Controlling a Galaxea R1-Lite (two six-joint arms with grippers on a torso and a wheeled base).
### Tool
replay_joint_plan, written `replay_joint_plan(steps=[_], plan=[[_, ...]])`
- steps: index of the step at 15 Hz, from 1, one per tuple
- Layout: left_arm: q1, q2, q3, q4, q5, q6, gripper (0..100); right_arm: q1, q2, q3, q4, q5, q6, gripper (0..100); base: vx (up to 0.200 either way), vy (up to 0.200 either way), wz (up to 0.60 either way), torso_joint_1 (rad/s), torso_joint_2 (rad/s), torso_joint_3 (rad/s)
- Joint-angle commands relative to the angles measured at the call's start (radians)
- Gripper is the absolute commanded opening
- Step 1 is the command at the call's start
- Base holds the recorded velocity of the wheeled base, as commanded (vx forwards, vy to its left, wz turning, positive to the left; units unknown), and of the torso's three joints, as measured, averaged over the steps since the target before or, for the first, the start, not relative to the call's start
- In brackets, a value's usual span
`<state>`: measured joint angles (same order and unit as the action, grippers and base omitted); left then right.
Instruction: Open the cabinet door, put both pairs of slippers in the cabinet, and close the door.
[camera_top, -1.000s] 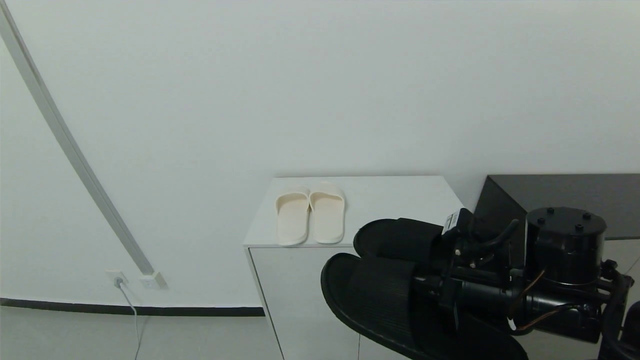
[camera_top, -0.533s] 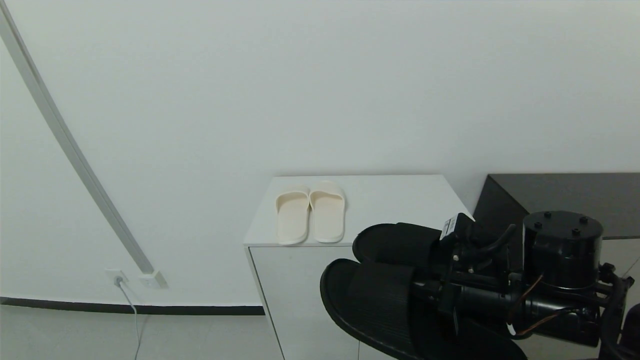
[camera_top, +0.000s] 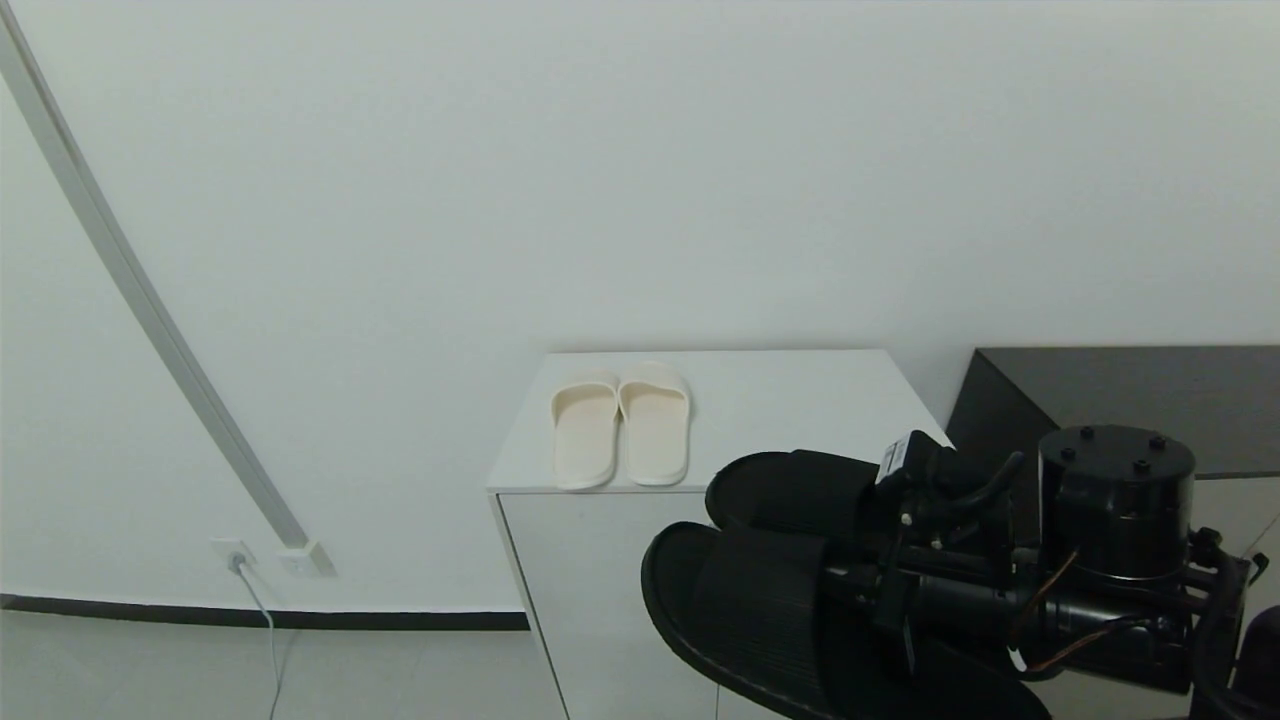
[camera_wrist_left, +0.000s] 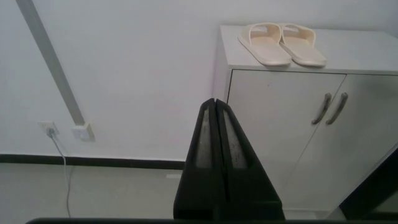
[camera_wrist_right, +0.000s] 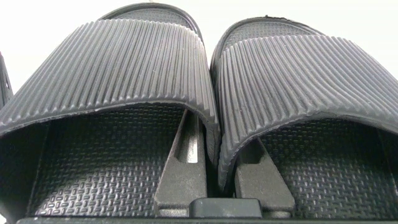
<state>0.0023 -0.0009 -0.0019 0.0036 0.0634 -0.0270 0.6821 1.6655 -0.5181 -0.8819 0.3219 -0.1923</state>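
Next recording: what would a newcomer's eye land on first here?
The black slippers, pinched together by the right gripper, loom at the head view's lower right, before the cabinet. Cream slippers sit side by side on its top, near the left front edge; its doors are shut.

Cream slippers (camera_top: 620, 430) lay side by side, touching, on the white cabinet (camera_top: 800, 400), near its front left corner. Lower right, in front of the cabinet, the right gripper (camera_top: 880, 560) gripped the black slippers (camera_top: 770, 590), toes pointing left. A wall socket (camera_top: 233, 553) sat low at left
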Motion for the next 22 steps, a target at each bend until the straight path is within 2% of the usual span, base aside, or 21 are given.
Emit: replay_joint_plan(steps=[1, 14, 22], plan=[[0.001, 0.001, -0.001, 0.001, -0.001, -0.001, 100, 0.000, 0.008, 0.000, 0.000, 0.000, -0.001, 0, 0.000, 0.000, 0.00, -0.036, 0.06, 0.041], [0.001, 0.001, 0.000, -0.001, -0.004, -0.001, 100, 0.000, 0.008, 0.015, 0.000, 0.000, -0.002, 0, 0.000, 0.000, 0.00, -0.155, 0.36, 0.198], [0.001, 0.001, 0.000, -0.001, -0.004, -0.001, 100, 0.000, 0.008, 0.021, 0.000, 0.000, -0.004, 0, 0.000, 0.000, 0.00, -0.225, 0.54, 0.319]])
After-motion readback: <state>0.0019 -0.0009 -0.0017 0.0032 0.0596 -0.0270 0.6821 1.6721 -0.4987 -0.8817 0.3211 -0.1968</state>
